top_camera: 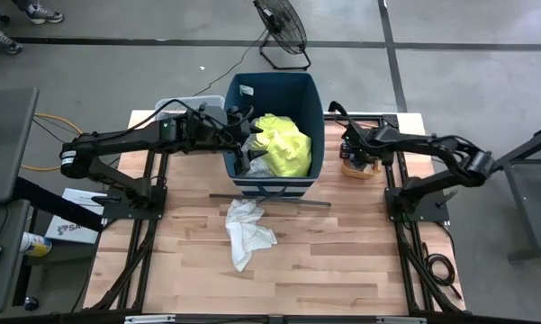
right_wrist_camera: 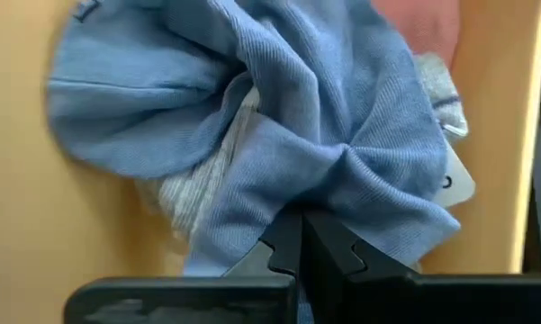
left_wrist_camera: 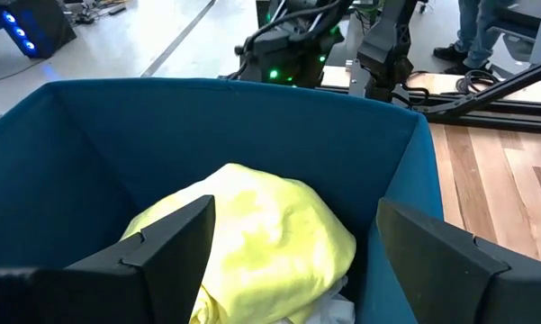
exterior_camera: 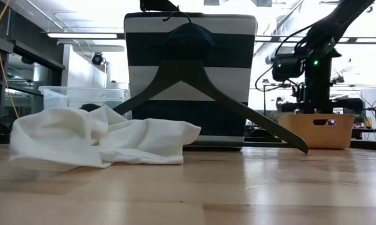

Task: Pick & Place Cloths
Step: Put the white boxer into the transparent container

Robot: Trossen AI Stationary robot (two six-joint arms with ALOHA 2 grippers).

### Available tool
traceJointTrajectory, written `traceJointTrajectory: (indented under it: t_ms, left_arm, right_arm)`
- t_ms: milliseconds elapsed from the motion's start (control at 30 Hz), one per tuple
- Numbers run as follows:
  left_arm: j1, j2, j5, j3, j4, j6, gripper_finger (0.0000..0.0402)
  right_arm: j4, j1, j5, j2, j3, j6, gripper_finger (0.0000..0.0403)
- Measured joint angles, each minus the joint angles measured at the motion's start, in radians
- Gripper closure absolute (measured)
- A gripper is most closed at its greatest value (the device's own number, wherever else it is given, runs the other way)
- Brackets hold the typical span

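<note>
The neon-yellow shirt (top_camera: pixel 284 146) (left_wrist_camera: pixel 261 234) lies inside the tall dark-blue bin (top_camera: pixel 275 85), with a small white piece (left_wrist_camera: pixel 329 310) beside it. My left gripper (top_camera: pixel 241 135) (left_wrist_camera: pixel 294 211) hovers open over the bin's left part, above the shirt. The large white garment (top_camera: pixel 247 229) (exterior_camera: pixel 100 140) lies crumpled on the table in front of the bin. My right gripper (top_camera: pixel 354 155) (right_wrist_camera: pixel 302 220) reaches down into the small orange tub (top_camera: pixel 358 171) (exterior_camera: pixel 316 131), shut on a blue cloth (right_wrist_camera: pixel 279 108) that lies over a grey-white piece (right_wrist_camera: pixel 202 180) and a pink one (right_wrist_camera: pixel 414 22). My right gripper pinches a gathered fold of the blue cloth (right_wrist_camera: pixel 297 193) between its two fingers, pointing down into the tub from above. The cloth's creases run together at the fingertips. The cloth still lies on the other pieces in the tub.
A dark clothes hanger (top_camera: pixel 270 196) (exterior_camera: pixel 206 87) leans against the bin's striped front (exterior_camera: pixel 191 69), its arm ends on the table. A clear plastic box (exterior_camera: pixel 81 97) stands left of the bin. Bare wood stretches along the near part of the table (top_camera: pixel 342 270).
</note>
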State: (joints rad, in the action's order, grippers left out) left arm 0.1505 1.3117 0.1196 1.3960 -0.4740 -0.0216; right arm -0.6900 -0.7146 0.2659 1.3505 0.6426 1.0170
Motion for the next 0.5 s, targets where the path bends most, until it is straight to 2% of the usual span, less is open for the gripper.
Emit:
traceJointTrajectory:
  t_ms: [267, 500]
  left_arm:
    - [0.000, 0.000, 0.000, 0.000, 0.000, 0.000, 0.0097]
    - [0.000, 0.000, 0.000, 0.000, 0.000, 0.001, 0.0097]
  right_arm:
    - [0.027, -0.006, -0.001, 0.074, 0.004, -0.015, 0.0400]
    - [-0.014, -0.006, -0.008, -0.029, -0.001, -0.022, 0.0400]
